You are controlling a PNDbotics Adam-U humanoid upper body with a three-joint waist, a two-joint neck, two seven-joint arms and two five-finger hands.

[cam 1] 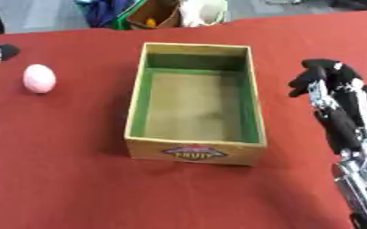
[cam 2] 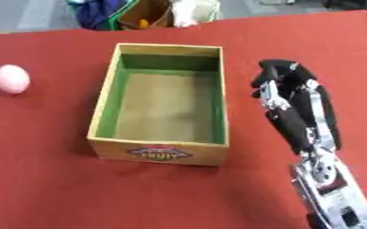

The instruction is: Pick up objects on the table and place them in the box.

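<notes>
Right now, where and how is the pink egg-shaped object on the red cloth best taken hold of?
Probably around its rounded middle, from above. The pink egg-shaped object lies alone on the red tablecloth, left of the wooden box, so its sides look free for fingers and thumb.

Matt red cloth table (cam 1: 61, 179) fills the frame. Centre: box (cam 1: 194, 154) of pale matt wood w/ green-painted inner walls, printed label on front. Upper left: smooth matt pink egg (cam 1: 39, 78). Right: my right hand (cam 2: 296, 107), matt black plastic w/ shiny silver metal joints.
</notes>
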